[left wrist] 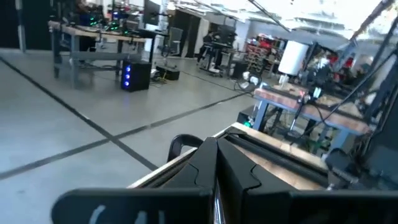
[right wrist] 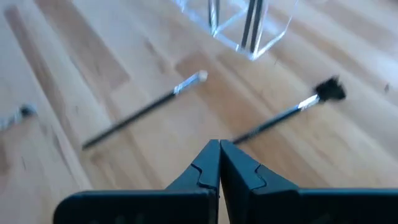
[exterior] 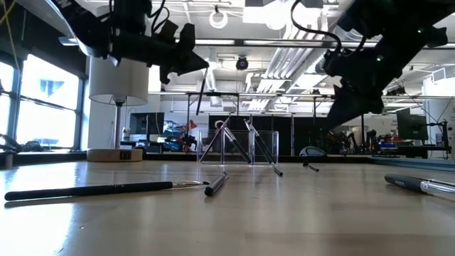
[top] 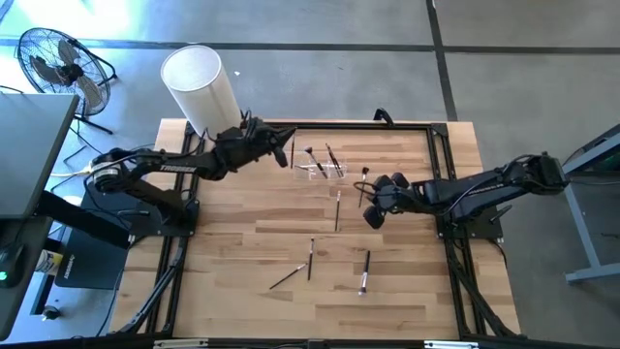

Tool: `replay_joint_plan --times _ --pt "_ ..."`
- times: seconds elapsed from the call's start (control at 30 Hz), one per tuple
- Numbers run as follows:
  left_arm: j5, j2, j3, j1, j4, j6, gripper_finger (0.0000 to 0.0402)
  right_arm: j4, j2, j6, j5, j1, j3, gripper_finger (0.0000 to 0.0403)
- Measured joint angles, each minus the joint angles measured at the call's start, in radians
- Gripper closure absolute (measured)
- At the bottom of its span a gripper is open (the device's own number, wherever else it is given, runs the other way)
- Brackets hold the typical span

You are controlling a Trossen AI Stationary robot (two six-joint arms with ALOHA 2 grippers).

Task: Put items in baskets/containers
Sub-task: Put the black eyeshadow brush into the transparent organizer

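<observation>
Two dark jointed arms reach over a pale wooden-plank bench [top: 242,242] edged by a black metal frame. Near the bench's twelve o'clock edge stands the small clear boxy plastic holder [top: 325,170], visible mostly by its glinting edges; in the low view [exterior: 249,146] at least two thin dark-handled brushes [exterior: 261,146] lean slantwise inside it.

The left claw [top: 286,150] hangs above the bench at about ten o'clock of the holder. Its fingers are pressed together on a slim dark brush [exterior: 201,96], which hangs nearly upright below it in the low view. The left wrist view shows the two dark fingers [left wrist: 217,168] meeting with no gap.

The right claw [top: 373,215] hovers at about four o'clock of the holder, its matte black fingers [right wrist: 219,165] closed tip to tip with nothing between them. Just beneath it lie a brush with a silvery ferrule and pale tip [right wrist: 146,109] and another with a bushy dark head [right wrist: 292,115].

Toward the six o'clock side, more loose brushes rest flat on the wood: one long angled brush [top: 288,277], one beside it [top: 310,260], and one with a pale end [top: 365,273]. A large smooth white cylinder [top: 199,87] stands at the bench's eleven o'clock corner.
</observation>
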Motion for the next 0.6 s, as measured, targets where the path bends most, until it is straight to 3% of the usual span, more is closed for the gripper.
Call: replay_joint_plan --times 0.23,0.37,0.6 --pt "0.147 0.024 0.0 0.086 0.022 0.035 0.0401 0.092 0.0 0.001 0.021 -0.05 0.0 0.04" --pt "0.268 0.086 -0.001 0.12 0.131 0.026 0.0401 0.113 0.0 0.004 0.021 -0.077 0.0 0.0401" --pt "0.331 0.19 0.021 0.126 0.179 0.003 0.0401 0.123 0.0 0.067 0.02 -0.11 0.0 0.0401"
